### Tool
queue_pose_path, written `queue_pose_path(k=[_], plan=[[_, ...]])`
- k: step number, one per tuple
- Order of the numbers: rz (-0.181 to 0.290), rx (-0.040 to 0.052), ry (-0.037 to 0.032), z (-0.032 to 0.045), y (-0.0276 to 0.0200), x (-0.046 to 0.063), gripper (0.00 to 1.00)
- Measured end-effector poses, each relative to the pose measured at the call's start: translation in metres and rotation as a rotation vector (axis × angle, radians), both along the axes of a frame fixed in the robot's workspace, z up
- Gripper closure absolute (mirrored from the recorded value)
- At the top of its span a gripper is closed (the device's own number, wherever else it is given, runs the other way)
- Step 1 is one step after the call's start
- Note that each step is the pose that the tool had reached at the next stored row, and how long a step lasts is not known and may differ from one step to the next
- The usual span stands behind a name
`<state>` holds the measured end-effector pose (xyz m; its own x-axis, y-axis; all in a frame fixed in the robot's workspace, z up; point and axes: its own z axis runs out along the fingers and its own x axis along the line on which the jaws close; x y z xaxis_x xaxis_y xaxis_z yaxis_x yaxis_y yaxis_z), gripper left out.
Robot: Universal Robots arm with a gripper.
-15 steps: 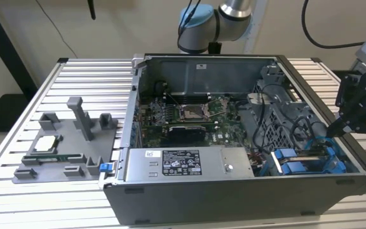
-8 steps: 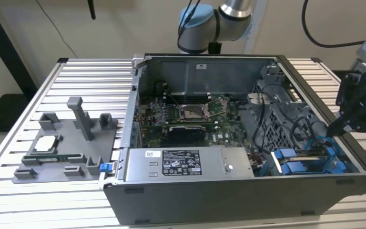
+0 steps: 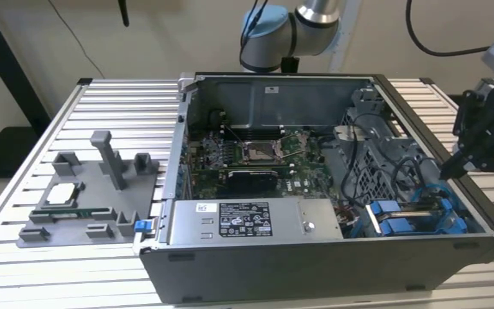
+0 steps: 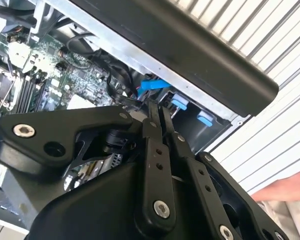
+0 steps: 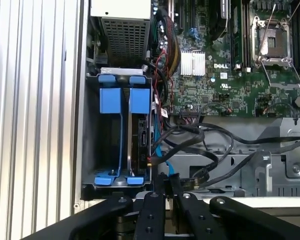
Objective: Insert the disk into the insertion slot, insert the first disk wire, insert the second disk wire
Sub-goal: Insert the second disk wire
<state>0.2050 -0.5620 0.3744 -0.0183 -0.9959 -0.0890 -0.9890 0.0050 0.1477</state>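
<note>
Hovering black tool (image 3: 449, 172), fingers pressed together, above blue-railed insertion slot (image 5: 124, 137)

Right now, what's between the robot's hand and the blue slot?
In the first wrist view, black and blue cables cross between the hand and the insertion slot, just over the case's metal edge.

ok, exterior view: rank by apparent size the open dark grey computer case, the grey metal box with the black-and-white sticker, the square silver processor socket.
1. Open dark grey computer case, largest by far.
2. Grey metal box with the black-and-white sticker.
3. Square silver processor socket, smallest, though it sits farther from the camera than the box.
</note>
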Motion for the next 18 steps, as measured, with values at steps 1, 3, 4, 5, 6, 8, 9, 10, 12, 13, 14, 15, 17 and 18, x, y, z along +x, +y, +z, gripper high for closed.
queue_pose_path(k=[1, 3, 4, 5, 6, 8, 9, 10, 12, 13, 14, 15, 17, 18], plan=[[0.0, 0.0002, 0.0001, 0.0014, 0.0001, -0.002, 1.0], [0.0, 0.0002, 0.0001, 0.0038, 0.0002, -0.007, 1.0], [0.0, 0.0001, 0.0001, 0.005, 0.0002, -0.009, 1.0], [0.0, 0.0, 0.0001, 0.0061, 0.0002, -0.012, 1.0], [0.0, 0.0, 0.0001, 0.0071, 0.0002, -0.014, 1.0], [0.0, 0.0001, 0.0001, 0.009, 0.0003, -0.02, 1.0], [0.0, 0.0, 0.0001, 0.0099, 0.0003, -0.022, 1.0], [0.0, -0.0001, 0.0001, 0.0105, 0.0002, -0.025, 1.0], [0.0, 0.0001, 0.0001, 0.0113, 0.0003, -0.03, 1.0], [0.0, 0.0001, 0.0001, 0.0115, 0.0002, -0.033, 1.0], [0.0, 0.0001, 0.0001, 0.0115, 0.0002, -0.037, 1.0], [0.0, 0.0, 0.0001, 0.0116, 0.0002, -0.04, 1.0], [0.0, 0.0001, 0.0001, 0.0116, 0.0003, -0.046, 1.0], [0.0, 0.0001, 0.0001, 0.0116, 0.0003, -0.049, 1.0]])
